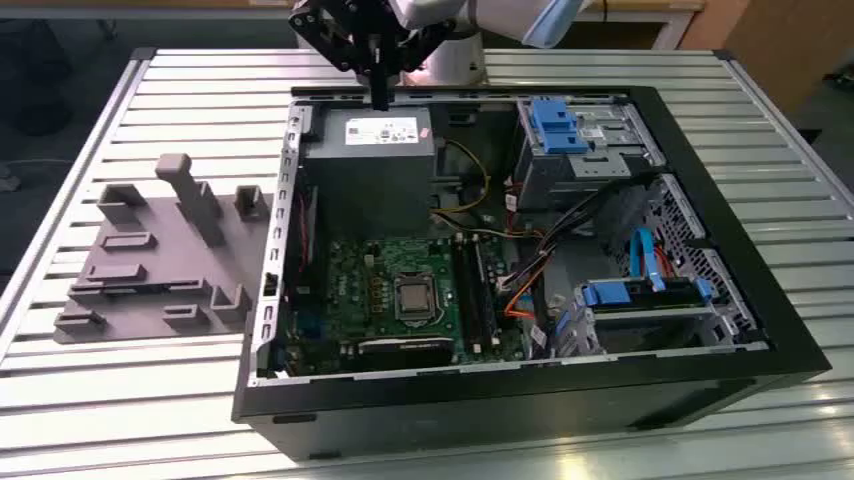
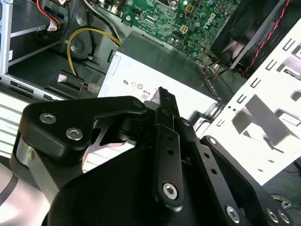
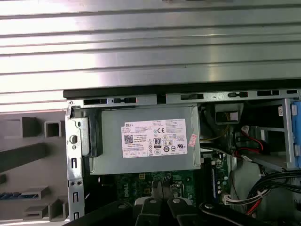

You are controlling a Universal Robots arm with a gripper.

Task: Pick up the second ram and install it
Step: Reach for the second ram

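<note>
The gripper (image 1: 382, 98) is black. Just beneath it sits a grey power supply (image 3: 141, 162) with a white label (image 3: 153, 138). Farther off are the green motherboard (image 1: 387, 290), bright blue brackets (image 1: 551, 125) and silver ribbed table (image 1: 134, 390).

Above the circuit board (image 1: 387, 290) the open case (image 1: 534, 385) leaves the gripper (image 1: 380, 92) free way down, hemmed by the grey power box (image 1: 367, 170) at the far end and by drive cages (image 1: 587, 150) and loose cables (image 1: 527, 275) at the exterior view's right.

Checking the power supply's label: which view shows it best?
The first wrist view: the power supply lies face-on, its whole label in sight. The exterior view shows it slanted, farther off; in the second wrist view the gripper covers part of it.
</note>
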